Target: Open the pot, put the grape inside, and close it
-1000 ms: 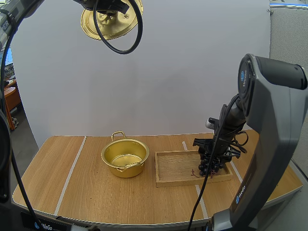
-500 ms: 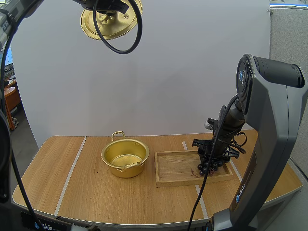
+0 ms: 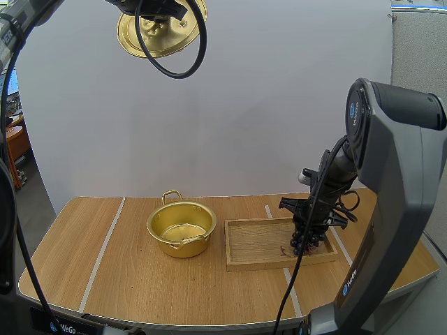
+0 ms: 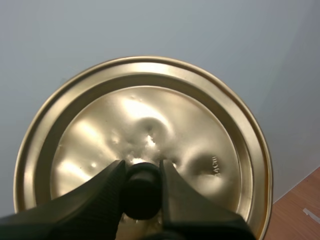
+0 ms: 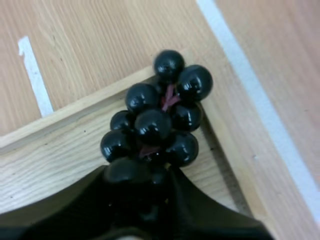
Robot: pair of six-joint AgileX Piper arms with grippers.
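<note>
The gold pot (image 3: pixel 181 228) stands open on the table, left of the wooden tray (image 3: pixel 258 243). High above it my left gripper (image 4: pixel 142 190) is shut on the black knob of the gold lid (image 4: pixel 145 145), which also shows at the top of the high view as the lid (image 3: pixel 159 33). My right gripper (image 3: pixel 308 230) hangs over the tray's right end, shut on a bunch of dark grapes (image 5: pixel 157 120). The bunch lies between the fingers in the tray's corner (image 5: pixel 150 80). In the high view the grapes (image 3: pixel 305 241) rest on the tray floor.
White tape lines (image 3: pixel 103 249) run across the wooden table on both sides. The pot has a looped handle (image 3: pixel 172 196) at its far side. The right arm's large grey body (image 3: pixel 391 209) fills the near right.
The right gripper with the grapes has shifted slightly and the bunch lies a little closer to the tray's right end. The left gripper and lid have stayed in place.
</note>
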